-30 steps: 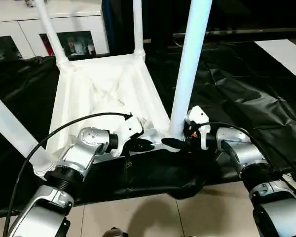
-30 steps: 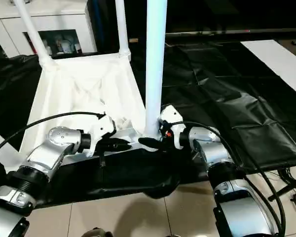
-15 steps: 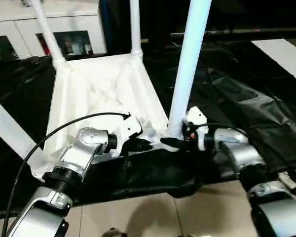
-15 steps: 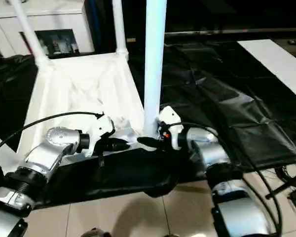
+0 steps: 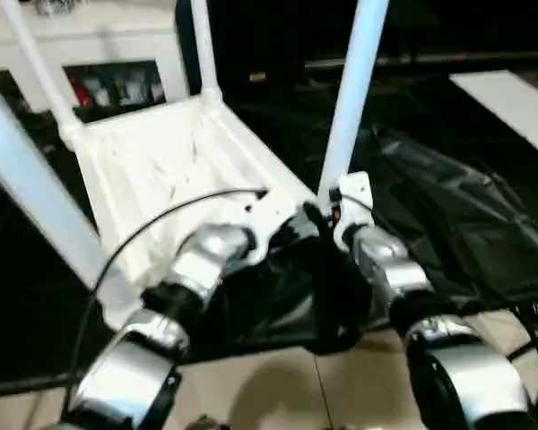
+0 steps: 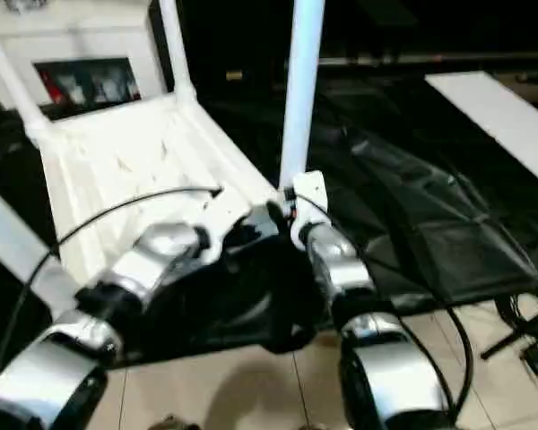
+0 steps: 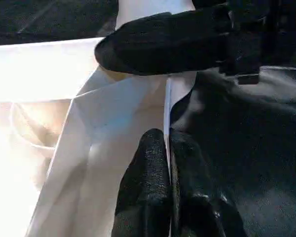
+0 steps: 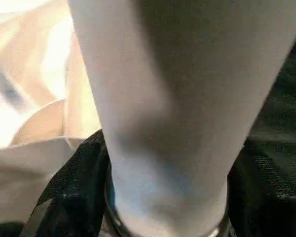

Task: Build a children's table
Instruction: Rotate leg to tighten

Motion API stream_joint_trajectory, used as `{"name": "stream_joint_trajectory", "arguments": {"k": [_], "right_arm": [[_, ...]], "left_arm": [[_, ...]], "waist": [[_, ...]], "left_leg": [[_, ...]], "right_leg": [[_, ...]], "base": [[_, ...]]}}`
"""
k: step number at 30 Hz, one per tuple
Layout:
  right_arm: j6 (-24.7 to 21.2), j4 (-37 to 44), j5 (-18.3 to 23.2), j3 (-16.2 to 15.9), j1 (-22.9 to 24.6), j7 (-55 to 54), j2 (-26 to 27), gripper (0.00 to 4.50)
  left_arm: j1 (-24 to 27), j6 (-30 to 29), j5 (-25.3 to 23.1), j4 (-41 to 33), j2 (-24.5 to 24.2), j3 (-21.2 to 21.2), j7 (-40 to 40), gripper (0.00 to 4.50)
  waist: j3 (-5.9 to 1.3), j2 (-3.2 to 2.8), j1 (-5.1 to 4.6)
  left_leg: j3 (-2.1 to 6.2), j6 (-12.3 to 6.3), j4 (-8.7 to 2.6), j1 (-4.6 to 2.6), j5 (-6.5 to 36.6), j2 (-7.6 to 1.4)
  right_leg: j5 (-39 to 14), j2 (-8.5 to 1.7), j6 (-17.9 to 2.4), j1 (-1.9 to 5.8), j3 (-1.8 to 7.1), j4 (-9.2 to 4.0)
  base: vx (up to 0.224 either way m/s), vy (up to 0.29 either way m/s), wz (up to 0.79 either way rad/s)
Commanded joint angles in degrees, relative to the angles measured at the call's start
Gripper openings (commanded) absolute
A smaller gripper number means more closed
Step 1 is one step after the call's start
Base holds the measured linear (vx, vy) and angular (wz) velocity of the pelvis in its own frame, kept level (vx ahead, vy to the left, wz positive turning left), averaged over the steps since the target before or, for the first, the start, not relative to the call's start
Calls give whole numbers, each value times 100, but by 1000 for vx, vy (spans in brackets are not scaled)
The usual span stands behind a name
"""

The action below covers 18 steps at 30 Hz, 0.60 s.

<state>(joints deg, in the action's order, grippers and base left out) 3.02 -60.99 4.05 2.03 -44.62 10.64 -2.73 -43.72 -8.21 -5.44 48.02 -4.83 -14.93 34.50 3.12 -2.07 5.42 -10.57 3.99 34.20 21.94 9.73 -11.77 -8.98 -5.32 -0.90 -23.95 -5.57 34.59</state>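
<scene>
My left claw is pinched shut on the upturned tabletop's near rim at 6 o'clock, my right claw is around the nearest leg's base, grip unclear, its long axis rising to 12 o'clock.

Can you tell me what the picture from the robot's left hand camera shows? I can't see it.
The left gripper is shut, its two black fingers pinching the thin white rim of the upside-down tabletop. Beside it lies black table cloth, and the right gripper's black finger reaches across farther along.
</scene>
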Motion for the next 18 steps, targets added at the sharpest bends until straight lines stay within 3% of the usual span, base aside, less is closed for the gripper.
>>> {"name": "stream_joint_trajectory", "arguments": {"k": [1, 5, 8, 10, 11, 13, 14, 18], "right_arm": [[-99, -211, 109, 120, 119, -27, 109, 272], [-55, -238, 107, 162, 76, -36, 138, 272], [70, -201, 153, 239, 58, 17, 118, 344], [195, -149, 186, 259, 40, 154, 68, 347], [195, -149, 186, 259, 40, 154, 68, 354], [237, -105, 177, 222, 23, 344, -13, 386], [218, 144, 162, 60, 54, 1181, -360, 390], [160, 403, 148, -98, 128, 1955, -684, 424]], "left_arm": [[-92, 26, -24, 189, -114, 373, -788, 0], [-63, 172, -47, 230, -92, 303, -604, 0], [-59, 295, -30, 291, -116, 292, -512, 0], [-35, 449, 1, 284, -156, 268, -342, 0], [-35, 449, 1, 284, -156, 268, -342, 0], [-6, 495, 13, 248, -209, 253, -230, 0], [126, 583, 77, 45, -400, 232, 164, 0], [231, 661, 106, -97, -560, 222, 466, 0]], "waist": [[-466, 76, 13], [-446, 70, 7], [-449, 72, 10], [-446, 78, 9], [-440, 88, -22], [-450, 100, -25], [-450, 100, -29], [-449, 105, -7]], "left_leg": [[43, -311, -368, -64, 1010, -102], [37, -372, -373, -67, 1129, -101], [42, -340, -379, -70, 1149, -108], [43, -361, -381, -68, 1199, -104], [56, -351, -391, -25, 1178, -97], [49, -367, -376, -43, 1146, -97], [40, -404, -369, -48, 1129, -97], [28, -562, -346, -36, 1045, -103]], "right_leg": [[-1202, -328, -1168, 352, 262, -386], [-1262, -329, -1206, 356, 255, -406], [-1338, -336, -1176, 360, 259, -408], [-1386, -344, -1150, 357, 260, -410], [-1411, -341, -1125, 394, 246, -402], [-1417, -342, -1122, 383, 247, -410], [-1391, -337, -1156, 374, 250, -409], [-1186, -320, -1240, 386, 248, -382]], "base": [[0, 0, 0], [0, 0, 0], [0, 0, 0], [0, 0, 0], [0, 0, 0], [0, 0, 0], [0, 0, 0], [0, 0, 0]]}}
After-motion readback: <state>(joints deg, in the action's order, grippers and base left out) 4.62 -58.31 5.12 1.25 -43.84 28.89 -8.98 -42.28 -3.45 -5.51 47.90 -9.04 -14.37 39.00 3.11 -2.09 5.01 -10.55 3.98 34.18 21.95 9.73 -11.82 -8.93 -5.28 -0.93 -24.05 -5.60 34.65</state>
